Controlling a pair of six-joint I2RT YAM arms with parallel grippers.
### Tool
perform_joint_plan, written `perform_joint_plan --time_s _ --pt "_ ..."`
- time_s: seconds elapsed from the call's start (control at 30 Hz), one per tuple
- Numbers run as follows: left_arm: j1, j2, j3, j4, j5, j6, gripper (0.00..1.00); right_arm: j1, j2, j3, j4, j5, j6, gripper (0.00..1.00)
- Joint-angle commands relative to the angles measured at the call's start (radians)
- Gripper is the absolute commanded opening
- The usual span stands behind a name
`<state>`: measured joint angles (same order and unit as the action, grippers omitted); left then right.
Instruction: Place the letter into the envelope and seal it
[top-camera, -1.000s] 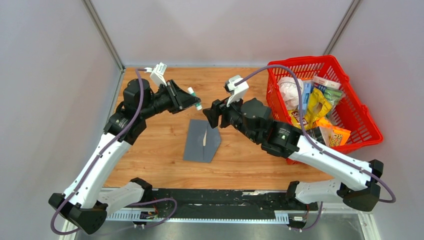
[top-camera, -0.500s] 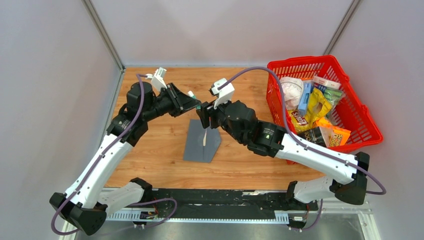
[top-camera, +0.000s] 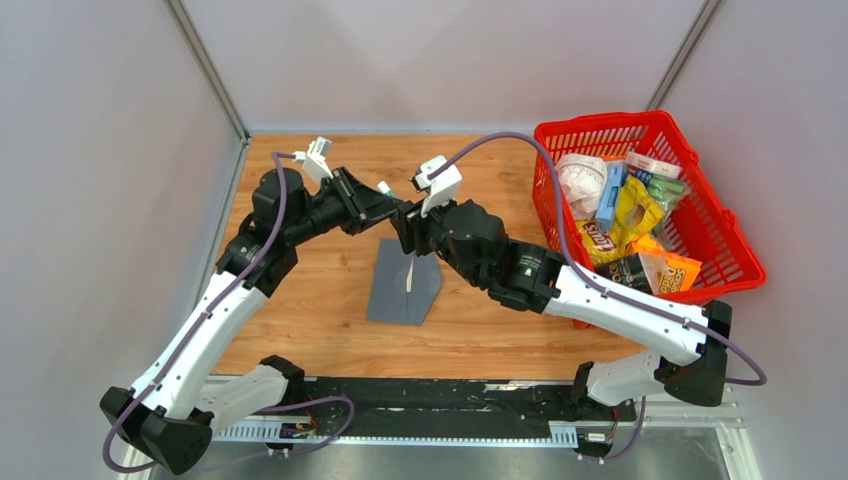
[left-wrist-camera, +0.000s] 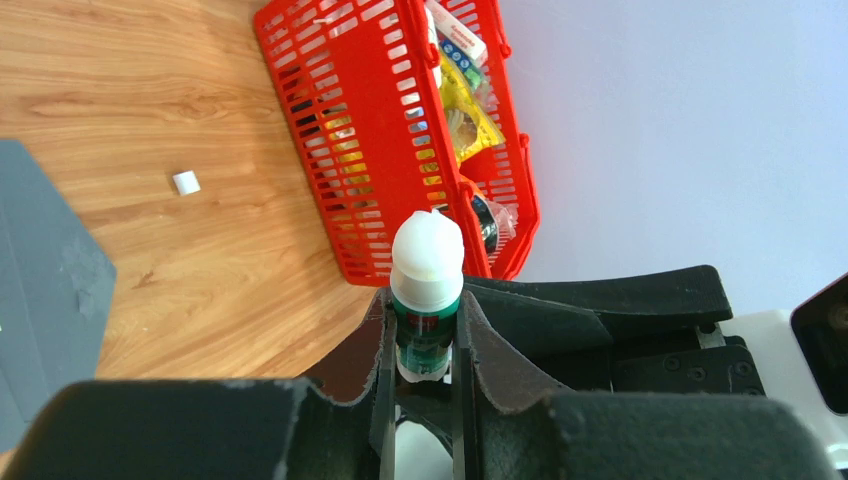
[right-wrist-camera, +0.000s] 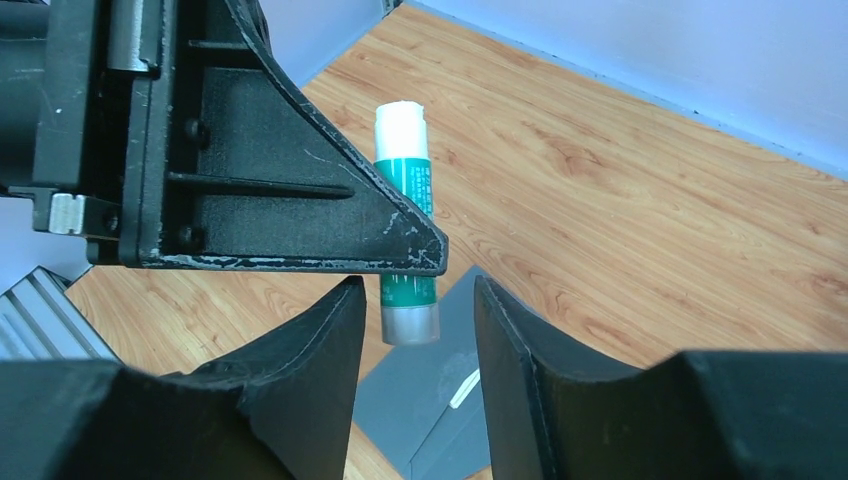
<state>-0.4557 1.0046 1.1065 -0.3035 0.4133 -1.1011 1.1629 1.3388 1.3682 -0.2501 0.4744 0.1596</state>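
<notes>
The dark grey envelope (top-camera: 395, 290) lies flat on the wood at mid table, also in the right wrist view (right-wrist-camera: 440, 410) and the left wrist view (left-wrist-camera: 40, 280). A thin pale strip, the letter's edge (top-camera: 409, 275), shows at its opening (right-wrist-camera: 464, 388); the rest of the letter is hidden. My left gripper (top-camera: 392, 207) is shut on a green glue stick with a white cap (left-wrist-camera: 427, 285), held above the envelope's far end. My right gripper (top-camera: 405, 226) is open (right-wrist-camera: 415, 292), with the stick's grey bottom end (right-wrist-camera: 410, 322) between its fingers, not touching them.
A red basket (top-camera: 720, 230) full of snack packs stands at the right, also in the left wrist view (left-wrist-camera: 340, 150). A small white scrap (left-wrist-camera: 186, 182) lies on the wood between envelope and basket. Grey walls close the table's left and back.
My right gripper has moved left and forward until it meets the left gripper and straddles the glue stick's end. The left gripper shifted slightly with the stick. The envelope has not moved.
</notes>
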Motion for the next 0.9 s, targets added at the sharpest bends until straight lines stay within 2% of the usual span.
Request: perform_joint_plan --time_s 0.0,0.2,0.23,0.33,0.4,0.43,0.5,0.67,0.77,0.87 --pt "0.011 -0.023 -0.017 0.087 0.044 -0.045 0.00 0.004 -0.004 0.016 0.038 0.035 -0.011 0.47" --pt "0.012 -0.021 -0.031 0.112 0.077 -0.066 0.00 0.000 -0.024 -0.009 0.074 0.058 -0.011 0.43" --pt "0.012 -0.021 -0.037 0.118 0.087 -0.077 0.00 -0.002 -0.026 -0.009 0.075 0.056 -0.011 0.41" --pt "0.015 -0.021 -0.056 0.147 0.097 -0.095 0.00 -0.003 -0.015 0.002 0.068 0.047 -0.008 0.26" --pt "0.018 -0.020 -0.077 0.179 0.110 -0.114 0.00 -0.003 -0.007 0.011 0.057 0.038 -0.002 0.23" --pt "0.022 -0.021 -0.088 0.196 0.116 -0.120 0.00 -0.003 -0.004 0.011 0.051 0.036 0.000 0.24" --pt "0.025 -0.021 -0.100 0.219 0.130 -0.137 0.00 -0.003 -0.006 0.003 0.046 0.039 0.001 0.36" --pt "0.026 -0.017 -0.117 0.262 0.145 -0.167 0.00 -0.005 -0.015 -0.026 0.071 0.052 0.004 0.38" --pt "0.029 -0.021 -0.125 0.274 0.148 -0.180 0.00 -0.009 -0.018 -0.027 0.072 0.046 0.015 0.27" --pt "0.031 -0.023 -0.138 0.297 0.153 -0.187 0.00 -0.012 -0.023 -0.027 0.069 0.041 0.023 0.09"
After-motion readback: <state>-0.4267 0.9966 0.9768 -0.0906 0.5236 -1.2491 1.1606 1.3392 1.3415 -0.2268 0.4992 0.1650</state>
